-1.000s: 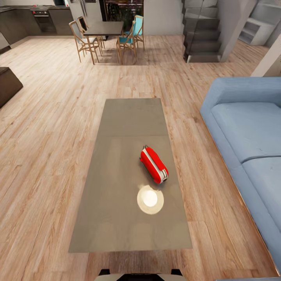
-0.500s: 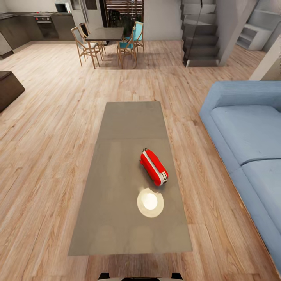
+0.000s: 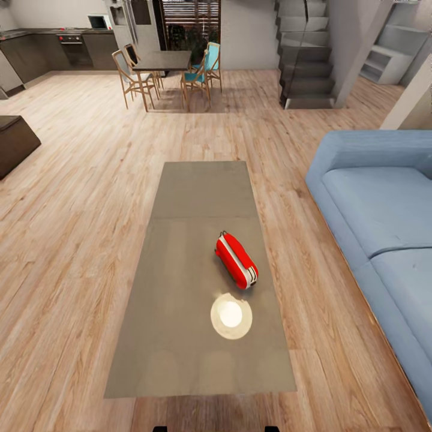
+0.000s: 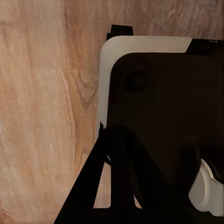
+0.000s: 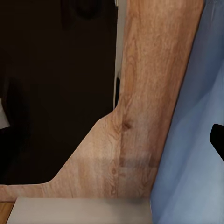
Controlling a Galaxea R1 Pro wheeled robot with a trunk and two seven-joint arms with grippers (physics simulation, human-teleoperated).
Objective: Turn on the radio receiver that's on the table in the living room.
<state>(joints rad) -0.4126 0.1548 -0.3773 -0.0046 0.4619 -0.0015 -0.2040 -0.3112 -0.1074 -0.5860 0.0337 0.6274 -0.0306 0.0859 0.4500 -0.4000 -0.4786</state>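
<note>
The red radio receiver [image 3: 237, 260], with a white band along its middle, lies on its side on the long grey table [image 3: 180, 336], right of the table's centre line and just short of a seam in the top. The living room has a light wood plank floor and a light blue sofa [image 3: 384, 216] on the right. In the left wrist view, dark parts of my left gripper [image 4: 116, 186] hang over the robot's dark base and the floor. A dark tip of my right gripper [image 5: 218, 140] shows at the frame's edge. I cannot make out how either gripper's jaws stand.
A bright round light patch [image 3: 231, 315] lies on the tabletop just in front of the radio. A wooden dining table with chairs [image 3: 165, 63] and a staircase [image 3: 306, 54] stand far back. A dark low cabinet [image 3: 15, 141] is at the left.
The head view has shifted, so the room sits a little lower in the picture and the robot's front edge has almost left the bottom. The radio has not moved on the table.
</note>
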